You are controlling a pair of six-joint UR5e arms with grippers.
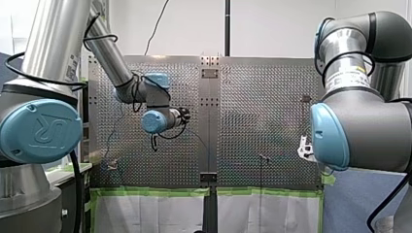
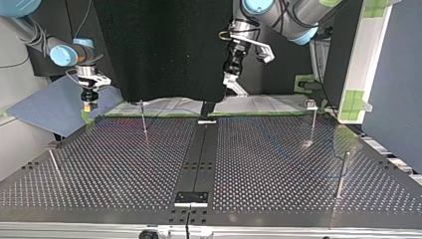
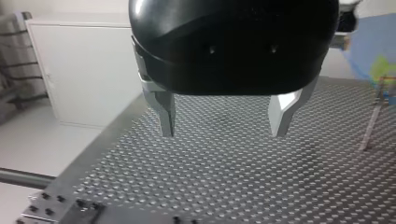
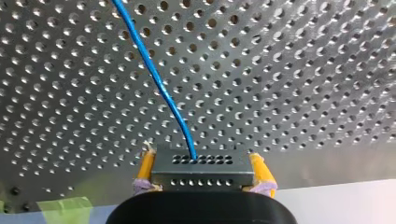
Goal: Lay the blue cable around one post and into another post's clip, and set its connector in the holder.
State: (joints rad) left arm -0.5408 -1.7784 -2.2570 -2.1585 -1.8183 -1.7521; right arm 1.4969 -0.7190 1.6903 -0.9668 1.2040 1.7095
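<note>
right gripper (image 4: 201, 173): yellow pads (image 4: 145, 169) clamp connector (image 4: 201, 164), blue cable (image 4: 154, 74) trailing free for routing | left gripper (image 3: 223, 119): spread apart, empty, hovering over table (image 3: 233, 177), likely waiting to guide

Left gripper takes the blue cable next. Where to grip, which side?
Probably the free run ahead of the connector, which my right gripper clamps. The blue cable runs thin over the perforated table, so my left gripper comes from above, straddling it.

Before me lies the perforated tabletop (image 2: 119, 164), with green tape (image 1: 150, 191) along its edge and a white cabinet (image 3: 88, 70) beside it.
</note>
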